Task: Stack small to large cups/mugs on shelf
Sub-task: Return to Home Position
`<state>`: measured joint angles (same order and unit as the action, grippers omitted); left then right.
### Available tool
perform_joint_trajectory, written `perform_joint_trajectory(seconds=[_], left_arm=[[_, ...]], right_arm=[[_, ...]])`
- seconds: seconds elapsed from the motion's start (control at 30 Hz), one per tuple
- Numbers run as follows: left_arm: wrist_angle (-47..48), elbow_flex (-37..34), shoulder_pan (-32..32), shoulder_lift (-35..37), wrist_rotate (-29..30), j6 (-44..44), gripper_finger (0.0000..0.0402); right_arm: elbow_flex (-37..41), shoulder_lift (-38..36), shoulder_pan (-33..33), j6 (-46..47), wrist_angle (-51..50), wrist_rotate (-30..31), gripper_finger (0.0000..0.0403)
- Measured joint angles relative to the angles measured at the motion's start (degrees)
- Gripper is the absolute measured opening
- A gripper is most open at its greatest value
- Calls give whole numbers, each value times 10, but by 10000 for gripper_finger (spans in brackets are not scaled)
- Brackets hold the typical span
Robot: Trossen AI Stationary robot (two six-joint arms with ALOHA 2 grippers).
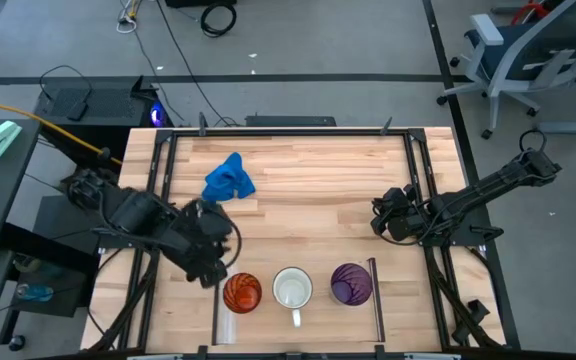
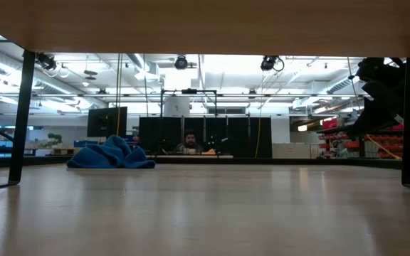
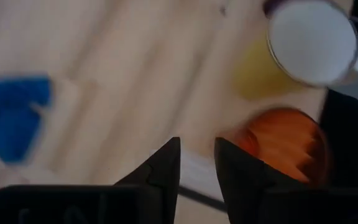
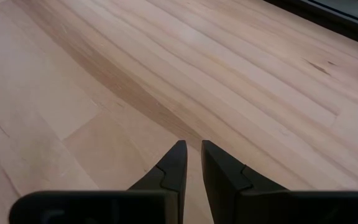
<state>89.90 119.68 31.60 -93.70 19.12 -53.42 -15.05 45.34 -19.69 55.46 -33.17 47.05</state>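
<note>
**Placing done, blue cloth to go**

On the shelf [image 1: 318,318], in one row by rising size: orange cup [image 1: 241,293], just beside the left gripper [image 1: 212,272]; white mug [image 1: 292,289] one place beyond; purple tumbler [image 1: 350,284] farthest from it, nearer the right gripper [image 1: 380,216]. Side by side, not nested. By judgement, nothing left but the blue cloth. Left gripper raised, angled towards the cup, fingers nearly together, empty. Right gripper over bare table [image 1: 308,170], well apart from the tumbler, fingers almost pressed together, empty.
</note>
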Motion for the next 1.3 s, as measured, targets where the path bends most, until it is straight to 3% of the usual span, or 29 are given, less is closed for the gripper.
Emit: perform_joint_trajectory(seconds=[0.1,0.23,0.37,0.5,0.77,0.97,1.07,1.3], left_arm=[[0,0,-3,15,79,74,105],[0,0,-3,32,232,172,98],[0,0,-7,42,378,217,92],[1,0,-28,55,450,222,86],[1,-13,-115,63,449,226,73],[-51,-127,-194,83,427,230,57],[-152,-216,-233,115,373,287,45],[-568,-447,-322,225,188,514,14]], right_arm=[[0,0,0,0,0,-2,55],[0,0,0,0,0,-6,55],[0,0,0,0,0,-6,55],[0,0,0,0,0,-7,55],[0,0,0,0,2,-7,55],[0,0,0,-1,9,-7,55],[0,0,0,-10,21,-8,55],[-3,-1,0,-80,92,-9,55]])
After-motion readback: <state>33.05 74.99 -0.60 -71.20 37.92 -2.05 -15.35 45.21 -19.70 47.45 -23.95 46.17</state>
